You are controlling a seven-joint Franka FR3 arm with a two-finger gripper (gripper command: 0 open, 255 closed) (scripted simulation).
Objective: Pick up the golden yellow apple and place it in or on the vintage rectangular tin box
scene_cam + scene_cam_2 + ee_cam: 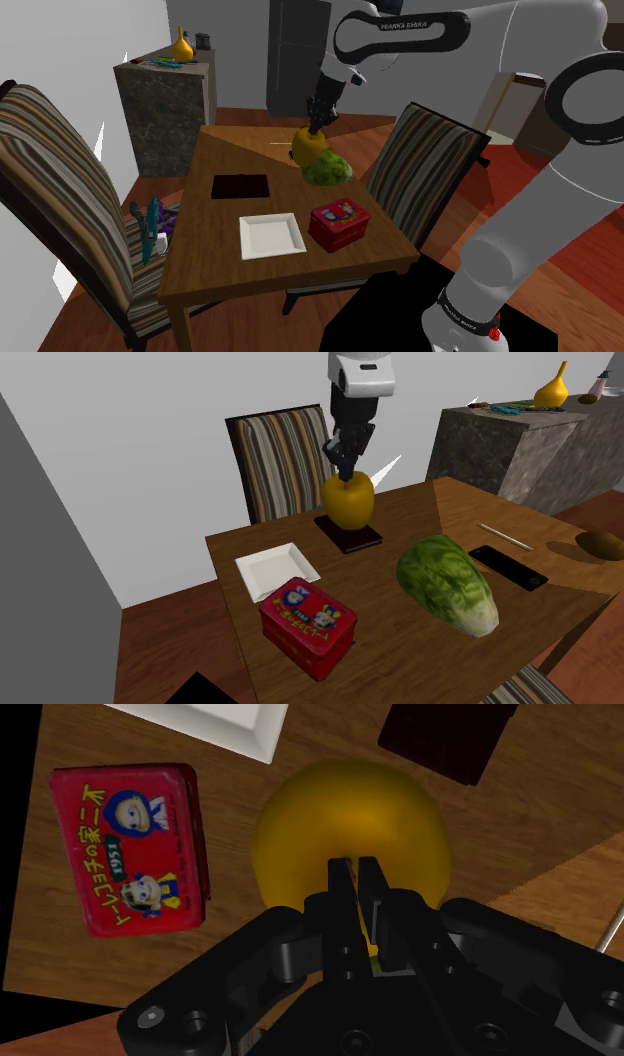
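Over the wooden bench [200,255], the end effector [316,125] pinches the stem of the yellow apple [306,147], probably firm, slick and swing-prone; red tin box [338,222] at shoulder view's five o'clock.

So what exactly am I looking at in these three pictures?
It's a simulated white robot arm working at a wooden table. One picture looks over its shoulder, one looks across the table, and one comes from a camera just behind its fingers. Those two black fingers pinch a yellow apple by the stem, apparently held above the table. On the table lie a red tin box, a white square plate, a green lettuce, a dark mat and a black phone. Striped chairs stand around.
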